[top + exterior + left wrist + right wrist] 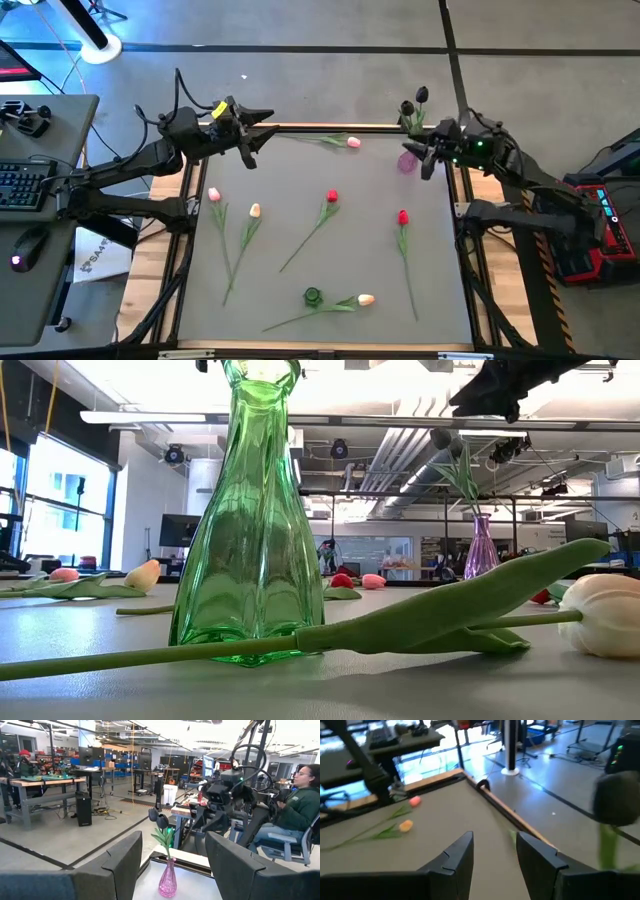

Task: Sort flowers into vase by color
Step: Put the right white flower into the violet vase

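Several tulips lie flat on the grey table: a pink one [353, 143] at the far edge, pink [214, 195] and cream [255, 210] at the left, red ones [332, 197] [403, 217] in the middle and right, and a cream one [366, 299] near the front. A green glass vase [312, 296] stands upright at the front. A pink vase [167, 882] at the far right holds two near-black tulips [159, 818]. My left gripper [262, 135] hovers open at the far left. My right gripper [420, 158] hovers open beside the pink vase. Neither holds anything.
The table has a wooden rim [300, 127] and black frame rails at both sides. In the low view the green vase [250, 520] stands close, with the cream tulip [610, 615] and its stem lying in front. A person [300, 805] sits beyond the table's right side.
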